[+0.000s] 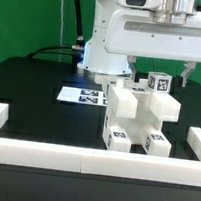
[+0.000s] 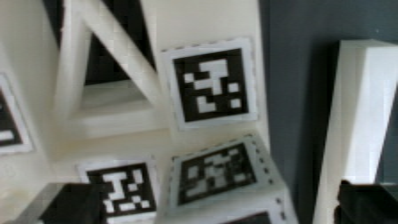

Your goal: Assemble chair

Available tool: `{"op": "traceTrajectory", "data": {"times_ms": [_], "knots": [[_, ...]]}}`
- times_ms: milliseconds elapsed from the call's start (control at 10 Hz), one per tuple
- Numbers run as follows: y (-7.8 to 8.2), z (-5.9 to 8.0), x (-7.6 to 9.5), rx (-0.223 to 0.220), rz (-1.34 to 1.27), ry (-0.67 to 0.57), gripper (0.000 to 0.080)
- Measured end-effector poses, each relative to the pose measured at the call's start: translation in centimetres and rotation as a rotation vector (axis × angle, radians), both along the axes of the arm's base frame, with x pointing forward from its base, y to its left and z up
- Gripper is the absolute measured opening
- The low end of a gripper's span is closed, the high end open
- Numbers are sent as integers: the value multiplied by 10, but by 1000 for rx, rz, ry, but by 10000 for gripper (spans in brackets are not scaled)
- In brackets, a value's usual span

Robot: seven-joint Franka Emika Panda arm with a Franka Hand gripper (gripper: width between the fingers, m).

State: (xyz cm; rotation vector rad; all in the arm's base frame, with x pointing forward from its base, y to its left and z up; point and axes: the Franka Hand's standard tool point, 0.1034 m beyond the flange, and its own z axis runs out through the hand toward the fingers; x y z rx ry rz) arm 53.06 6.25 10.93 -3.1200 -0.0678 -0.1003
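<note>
table: black flat table top [image 1: 30, 81], carries everything
chair: chunky white plastic chair of blocky tagged parts [image 1: 137, 117], on the table near its front edge, toward the exterior view's right of middle
marker board: thin flat white marker board [image 1: 84, 95], flat on the table, behind the chair, off to the exterior view's left
rails: long white border rails [image 1: 82, 162], along the front edge before the chair, turning back at both front corners
arm base: white robot arm base [image 1: 101, 53], behind the marker board
gripper: white two-finger gripper [image 1: 160, 70], above the chair's top
</note>
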Motion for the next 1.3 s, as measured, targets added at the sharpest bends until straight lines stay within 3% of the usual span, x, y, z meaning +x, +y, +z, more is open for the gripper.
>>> {"op": "traceTrajectory", "data": {"times_ms": [300,500,600,700,1300], "knots": [[-2,0,0,-17,147,-2,649],[-2,0,0,-17,143,-2,396],[-2,0,0,-16,136,-2,396],[-2,0,0,-15,115,-1,284],[-2,0,0,8,-222,4,284]]}}
